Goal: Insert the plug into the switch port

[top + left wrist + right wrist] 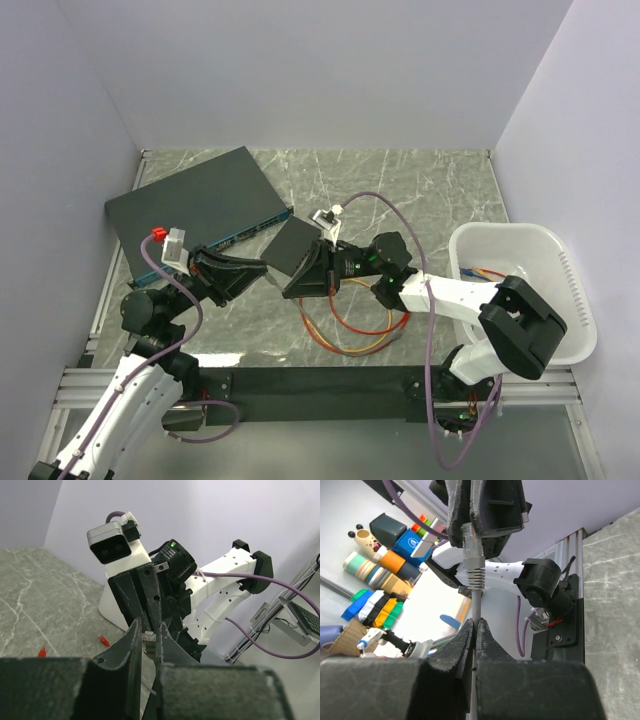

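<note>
The small flat black box point(292, 242) lies at mid-table; its ports do not show. My left gripper point(266, 268) points right, just left of the box, and is shut on the clear plug point(148, 641), pinched between its fingertips. My right gripper point(288, 290) points left toward it. In the right wrist view it point(475, 627) is shut on the grey cable point(476, 600) just behind the plug's ribbed boot point(474, 567). The plug point(469, 536) stands above, its tip between the left gripper's fingers point(485, 510). The right arm's wrist camera point(110, 542) faces my left gripper.
A large dark slab with a blue front strip point(190, 205) lies at the back left. A white bin point(520, 300) with cables stands at the right. Orange and red cable loops point(360, 335) lie under the right arm. The loops' red plug ends lie on the marble.
</note>
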Controlling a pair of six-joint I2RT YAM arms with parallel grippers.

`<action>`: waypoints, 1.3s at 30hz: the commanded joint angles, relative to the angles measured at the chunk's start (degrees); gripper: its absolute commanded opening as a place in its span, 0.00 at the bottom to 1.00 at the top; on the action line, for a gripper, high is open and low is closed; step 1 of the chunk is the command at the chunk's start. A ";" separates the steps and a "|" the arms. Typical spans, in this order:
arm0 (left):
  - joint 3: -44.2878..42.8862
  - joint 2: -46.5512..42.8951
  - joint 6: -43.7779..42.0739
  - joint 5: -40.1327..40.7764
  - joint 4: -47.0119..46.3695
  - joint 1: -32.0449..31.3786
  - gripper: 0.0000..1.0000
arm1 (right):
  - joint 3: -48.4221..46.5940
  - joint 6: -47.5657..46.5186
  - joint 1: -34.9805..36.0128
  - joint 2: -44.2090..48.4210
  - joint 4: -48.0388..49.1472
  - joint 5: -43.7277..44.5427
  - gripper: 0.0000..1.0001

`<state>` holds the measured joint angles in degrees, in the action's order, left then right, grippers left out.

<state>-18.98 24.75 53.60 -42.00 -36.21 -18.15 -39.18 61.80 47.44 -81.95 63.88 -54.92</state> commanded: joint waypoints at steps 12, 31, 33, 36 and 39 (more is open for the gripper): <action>-1.32 2.31 -2.89 4.12 3.69 -1.45 0.01 | -12.05 -29.94 0.11 12.77 -38.98 12.36 0.91; -0.09 6.18 -1.40 5.79 -1.32 -4.08 0.01 | -15.31 -41.59 2.22 12.87 -52.10 22.93 0.50; 0.00 6.45 -1.48 6.05 -1.50 -4.35 0.01 | -15.40 -41.41 2.39 12.70 -51.57 22.49 0.48; 0.09 7.06 -1.66 6.40 -1.67 -4.96 0.01 | -15.66 -40.88 2.48 12.43 -50.87 20.99 0.46; 0.00 7.76 -1.84 6.67 -2.03 -5.40 0.01 | -15.75 -40.62 2.66 11.99 -50.52 20.46 0.44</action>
<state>-18.96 32.14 52.18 -36.23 -35.33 -23.00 -52.82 21.54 49.50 -69.71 10.66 -33.12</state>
